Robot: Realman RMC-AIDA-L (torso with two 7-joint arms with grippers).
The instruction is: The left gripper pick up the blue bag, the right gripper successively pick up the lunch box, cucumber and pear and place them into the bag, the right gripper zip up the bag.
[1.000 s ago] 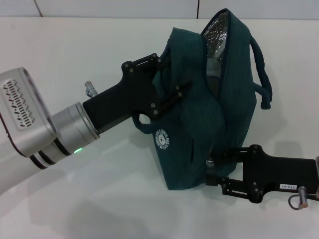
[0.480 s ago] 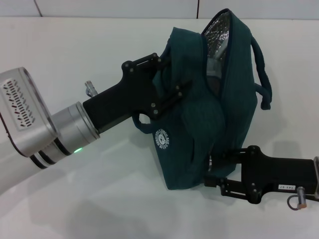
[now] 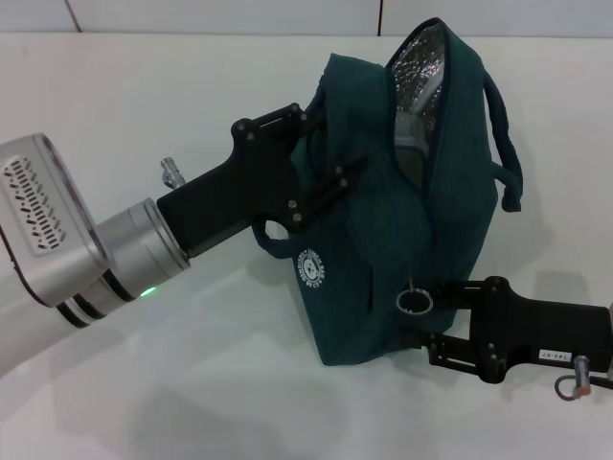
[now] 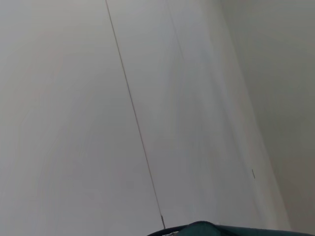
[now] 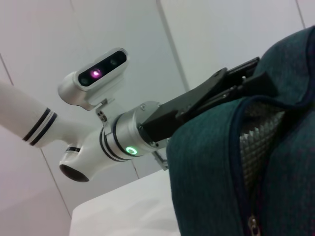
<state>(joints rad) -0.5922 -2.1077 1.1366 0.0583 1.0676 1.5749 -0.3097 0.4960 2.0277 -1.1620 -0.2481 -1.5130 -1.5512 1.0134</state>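
On the white desk [image 3: 144, 115], right of centre in the head view, the large dark teal-blue fabric bag [image 3: 369, 249] with silver foil lining stands propped upright, its zipper still gaping toward twelve o'clock so the crinkled foil shows. The left gripper [image 3: 321, 158], black and two-fingered on a silver cylindrical wrist with a green light, reaches in from eight o'clock with its jaws clenched on the bag's near handle and upper cloth, holding it up. The right gripper [image 3: 421, 321], black with a screw-studded body, comes in low from four o'clock beside the bag's lower corner; the metal ring pull [image 3: 414, 301] of the zipper hangs just at its tips, but whether the jaws are pinched on the pull or released I cannot tell. No lunch box, cucumber or pear is visible outside; the contents cannot be seen. The bag is soft and slumps, so it will likely fold and drag along unless the left grip keeps the cloth taut against the pull. The ring is small, hard and probably slippery, best pinched across its flat. The zip path climbs toward twelve o'clock past the handle at two o'clock, with open desk to the right and front.
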